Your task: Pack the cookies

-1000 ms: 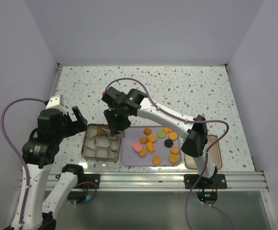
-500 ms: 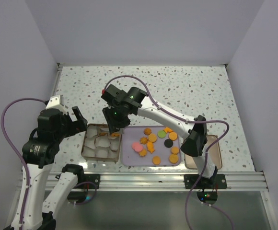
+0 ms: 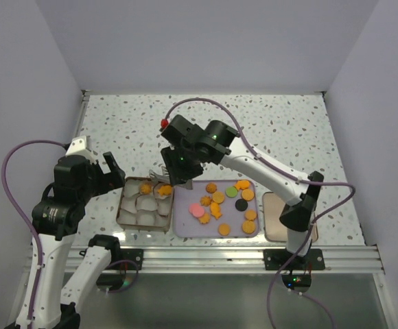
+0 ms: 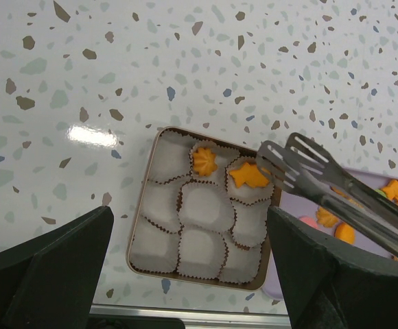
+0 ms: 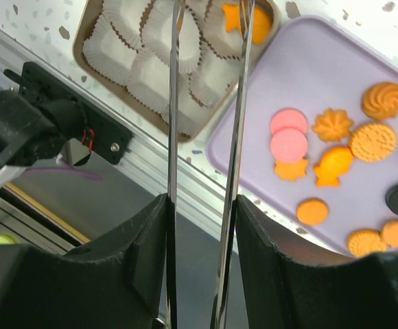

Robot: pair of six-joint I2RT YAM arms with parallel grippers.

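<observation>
The right gripper is clasping the tongs over the box, where two orange cookies are sitting in paper cups. The other cookies are lying on the purple tray, and the left gripper is hanging wide apart, empty.

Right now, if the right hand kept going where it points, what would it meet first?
Likely the box of paper cups, by the orange fish cookie: tongs in the right hand point there, though height is unclear.

**Two Cookies Boxed, Tongs Overhead**

A leaf-shaped cookie and a fish-shaped cookie sit in white paper cups along the box's far edge. Metal tongs, tips slightly parted, hang over its far right corner. The left gripper gapes wide.
</observation>
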